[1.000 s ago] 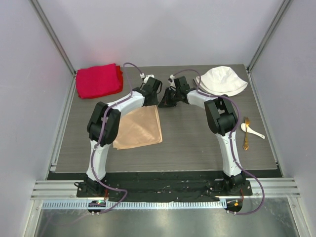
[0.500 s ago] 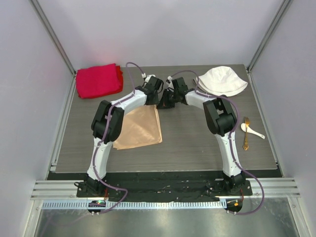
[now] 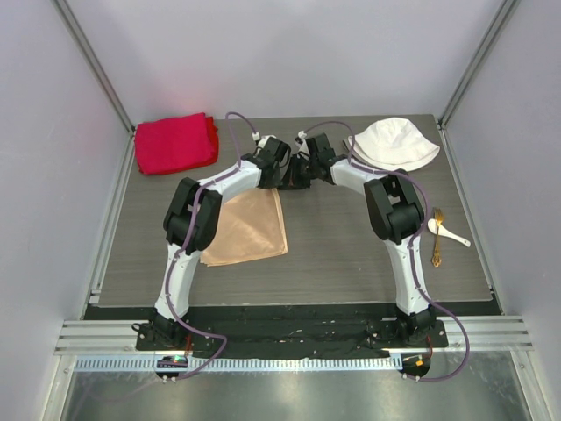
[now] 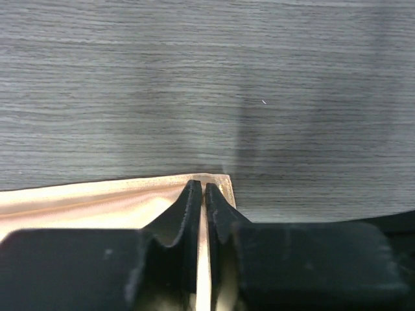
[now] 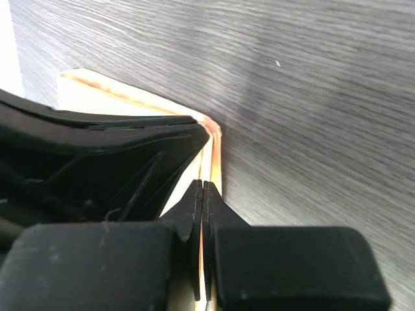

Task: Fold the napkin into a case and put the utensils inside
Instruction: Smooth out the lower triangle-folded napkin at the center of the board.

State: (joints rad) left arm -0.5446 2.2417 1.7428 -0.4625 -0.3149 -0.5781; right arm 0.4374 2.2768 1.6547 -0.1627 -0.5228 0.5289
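Observation:
The peach-tan satin napkin (image 3: pixel 245 228) lies flat on the grey table, left of centre. Both grippers meet at its far right corner. In the left wrist view my left gripper (image 4: pixel 204 188) has its fingers pinched together over that corner, with napkin cloth (image 4: pixel 84 201) running between them. My right gripper (image 5: pixel 203 184) is shut on the napkin's right edge (image 5: pixel 216 162) just beside the corner, and the left gripper's black body fills the left of that view. From above, the left gripper (image 3: pixel 279 181) and right gripper (image 3: pixel 292 180) nearly touch. The utensils, a white spoon (image 3: pixel 448 231) and a gold fork (image 3: pixel 436 237), lie far right.
A thick red cloth (image 3: pixel 175 143) sits folded at the back left corner. A white bucket hat (image 3: pixel 394 145) rests at the back right, close behind the right arm. The table's raised metal frame runs along both sides.
My left gripper's fingers have closed down onto the napkin's corner. Both wrists have drawn slightly closer together; the napkin still lies flat.

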